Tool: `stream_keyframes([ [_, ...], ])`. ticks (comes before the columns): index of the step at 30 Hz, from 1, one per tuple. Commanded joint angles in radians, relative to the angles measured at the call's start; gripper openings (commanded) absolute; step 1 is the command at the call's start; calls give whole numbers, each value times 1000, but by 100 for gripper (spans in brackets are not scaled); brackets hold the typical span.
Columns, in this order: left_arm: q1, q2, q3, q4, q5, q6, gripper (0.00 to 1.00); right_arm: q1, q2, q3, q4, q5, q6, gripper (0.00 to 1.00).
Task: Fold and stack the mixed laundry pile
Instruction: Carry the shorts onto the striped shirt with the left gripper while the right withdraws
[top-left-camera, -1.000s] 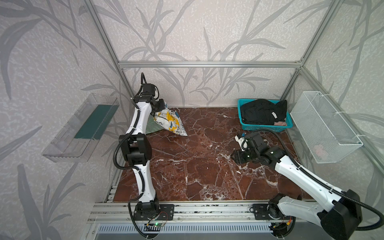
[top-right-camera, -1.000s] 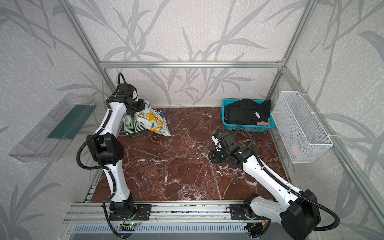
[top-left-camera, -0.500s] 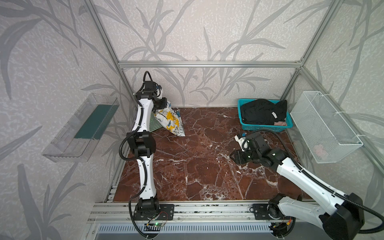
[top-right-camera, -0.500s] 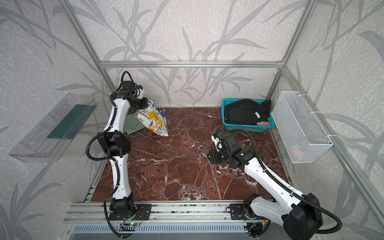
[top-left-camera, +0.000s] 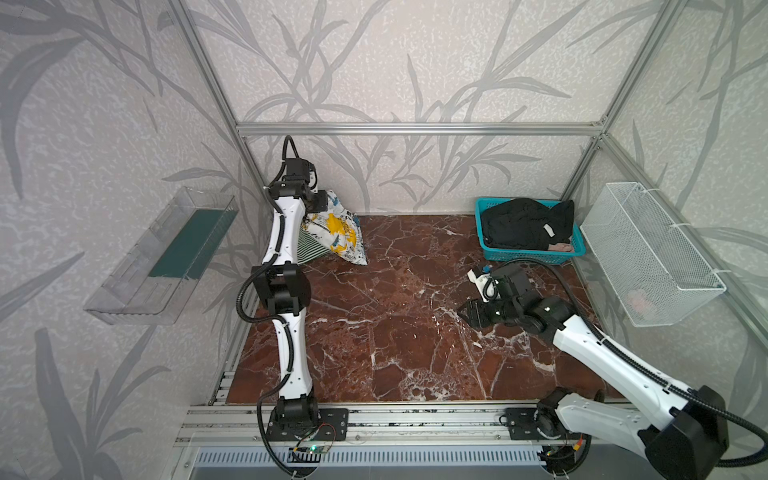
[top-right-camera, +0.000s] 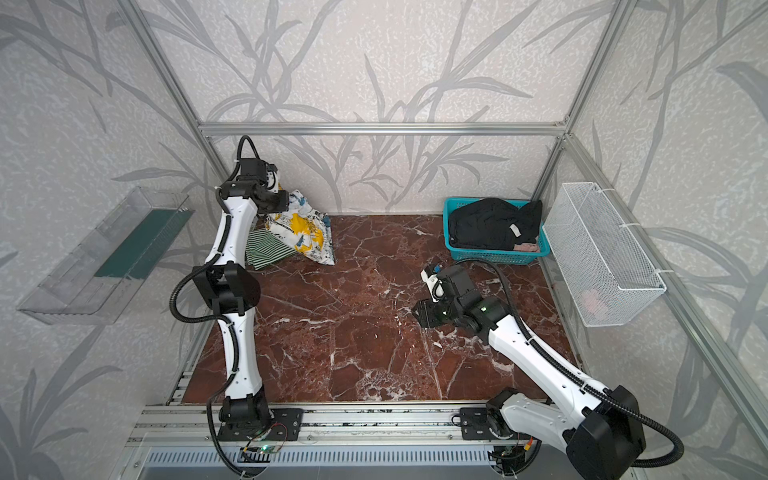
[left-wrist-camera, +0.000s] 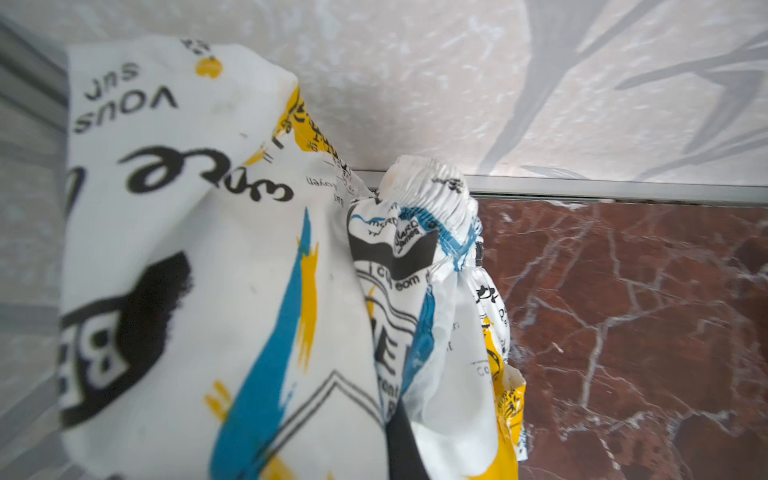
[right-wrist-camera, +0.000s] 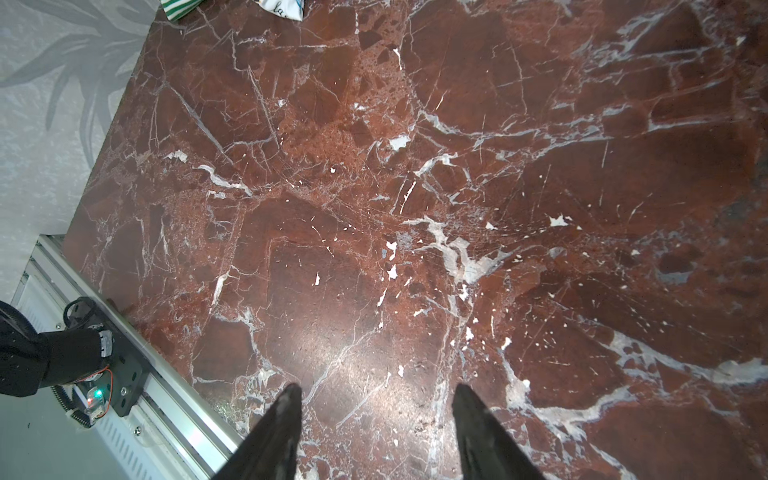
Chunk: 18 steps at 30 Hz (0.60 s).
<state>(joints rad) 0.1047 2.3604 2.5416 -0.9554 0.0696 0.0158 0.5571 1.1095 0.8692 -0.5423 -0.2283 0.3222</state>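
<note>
**Containers and garments: findings**

Teal basket (top-left-camera: 528, 255), far right: black garment (top-left-camera: 517, 226) and pinkish garment (top-left-camera: 561, 247) inside. Wire basket (top-left-camera: 652, 237): pinkish item (top-left-camera: 638, 298), unclear. Left gripper (top-left-camera: 322, 202) clamped on printed garment (top-left-camera: 338, 232) above striped garment (top-left-camera: 311, 251), far-left corner. Right gripper (right-wrist-camera: 374, 392) parted, empty.

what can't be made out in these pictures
left gripper: both top views, tips buried in the printed garment; its wrist view is filled by cloth.
striped garment: top views, mostly hidden by the left arm and printed garment.
pinkish item in the wire mesh basket: too small, blurred by mesh.
</note>
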Motion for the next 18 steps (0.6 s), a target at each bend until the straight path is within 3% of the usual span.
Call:
stream_keyframes([
  [1, 25, -70, -43, 34, -180, -11, 0, -4, -16, -14, 19, -13, -6, 59],
  [3, 30, -64, -44, 24, -235, -21, 4, -4, -15, -18, 23, -15, -6, 59],
  [6, 35, -49, -43, -18, -299, -41, 61, -5, -13, -24, 30, -23, -5, 59],
  [7, 35, -46, -44, -36, -319, -51, 75, -4, -12, -23, 31, -25, -5, 59],
  [8, 35, -45, -48, -44, -328, -58, 81, -3, -11, -24, 31, -25, -6, 59],
  [10, 33, -57, -67, -55, -333, -66, 87, -4, -11, -24, 30, -19, -11, 59],
  [14, 24, -113, -126, -55, -292, -67, 89, -5, -12, -16, 18, -2, -35, 59],
  [18, 1, -239, -329, 34, -207, -69, 89, -8, -10, -2, 15, 71, -67, 65],
])
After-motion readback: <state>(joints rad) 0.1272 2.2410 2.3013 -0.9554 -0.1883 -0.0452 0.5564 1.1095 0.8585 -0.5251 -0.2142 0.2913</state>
